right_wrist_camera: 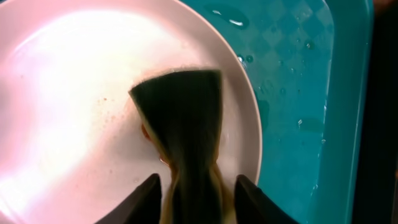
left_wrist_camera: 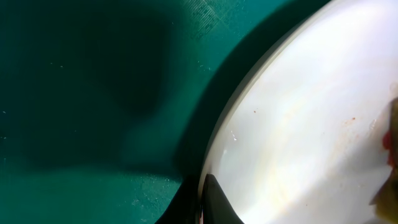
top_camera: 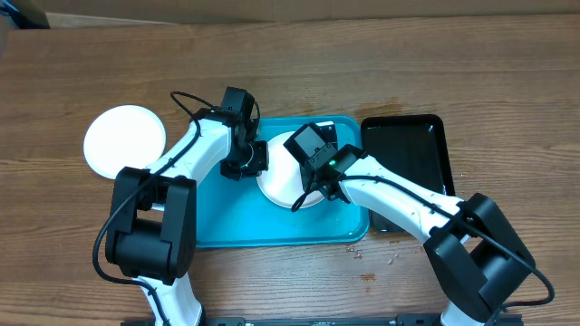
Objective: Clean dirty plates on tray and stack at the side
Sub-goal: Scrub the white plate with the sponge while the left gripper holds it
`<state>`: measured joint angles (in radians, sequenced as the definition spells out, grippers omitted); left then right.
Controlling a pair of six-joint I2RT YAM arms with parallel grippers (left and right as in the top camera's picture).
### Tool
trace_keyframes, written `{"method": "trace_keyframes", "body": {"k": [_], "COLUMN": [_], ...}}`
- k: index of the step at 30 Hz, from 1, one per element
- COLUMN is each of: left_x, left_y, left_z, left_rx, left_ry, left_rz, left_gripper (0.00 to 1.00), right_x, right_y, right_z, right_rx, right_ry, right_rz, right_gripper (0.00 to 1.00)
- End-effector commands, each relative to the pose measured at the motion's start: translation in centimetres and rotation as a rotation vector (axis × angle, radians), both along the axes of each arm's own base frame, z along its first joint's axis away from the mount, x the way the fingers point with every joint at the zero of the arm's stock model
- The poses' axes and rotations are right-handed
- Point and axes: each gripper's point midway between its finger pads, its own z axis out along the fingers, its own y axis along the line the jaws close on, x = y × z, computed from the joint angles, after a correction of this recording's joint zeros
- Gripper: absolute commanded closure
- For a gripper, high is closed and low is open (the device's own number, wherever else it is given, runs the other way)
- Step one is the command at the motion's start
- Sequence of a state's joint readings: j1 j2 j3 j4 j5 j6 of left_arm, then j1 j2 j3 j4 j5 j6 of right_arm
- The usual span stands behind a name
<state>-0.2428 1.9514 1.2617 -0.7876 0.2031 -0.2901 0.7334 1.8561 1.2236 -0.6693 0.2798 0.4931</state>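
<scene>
In the blue tray (top_camera: 227, 217) lay a white plate (top_camera: 276, 181); the right gripper (right_wrist_camera: 198, 182) clamped a sponge (right_wrist_camera: 183, 118) onto it, the left gripper (left_wrist_camera: 203, 200) pinched its rim.

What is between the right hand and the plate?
A dark cleaning pad, held by the right hand, pressed on the plate; the right wrist view shows it.

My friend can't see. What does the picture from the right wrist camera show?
The right gripper presses a dark folded sponge onto a white plate with faint reddish specks. The plate lies in the turquoise tray, where water drops glisten to its right.
</scene>
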Motion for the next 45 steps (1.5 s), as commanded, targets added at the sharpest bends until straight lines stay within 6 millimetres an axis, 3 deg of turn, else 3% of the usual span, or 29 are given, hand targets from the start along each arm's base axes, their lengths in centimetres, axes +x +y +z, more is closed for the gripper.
{"method": "trace_keyframes", "body": {"k": [1, 9, 21, 23, 26, 35, 45], "left_x": [-0.9, -0.9, -0.9, -0.9, -0.9, -0.9, -0.9], "left_y": [0.0, 0.0, 0.0, 0.0, 0.0, 0.0, 0.0], "left_z": [-1.4, -1.4, -1.4, -1.4, -1.4, -1.4, -1.4], "left_rx": [0.014, 0.014, 0.014, 0.014, 0.014, 0.014, 0.014], "left_ry": [0.044, 0.044, 0.044, 0.043, 0.044, 0.043, 0.040], "left_rz": [0.003, 0.002, 0.002, 0.002, 0.002, 0.002, -0.012], "left_gripper": [0.96, 0.96, 0.96, 0.96, 0.96, 0.96, 0.96], "right_x": [1.0, 2.3, 0.7, 0.6, 0.3, -0.3, -0.7], "right_y": [0.2, 0.1, -0.4, -0.4, -0.7, -1.3, 0.3], "right_z": [1.1, 1.2, -2.6, -3.0, -3.5, -4.1, -4.9], "right_rx": [0.013, 0.011, 0.035, 0.043, 0.038, 0.093, 0.202], "right_ry": [-0.038, -0.115, -0.081, -0.090, -0.084, -0.063, -0.045], "right_rz": [-0.018, -0.040, -0.024, -0.025, -0.025, -0.169, -0.155], "right_gripper": [0.56, 0.51, 0.58, 0.67, 0.96, 0.96, 0.96]}}
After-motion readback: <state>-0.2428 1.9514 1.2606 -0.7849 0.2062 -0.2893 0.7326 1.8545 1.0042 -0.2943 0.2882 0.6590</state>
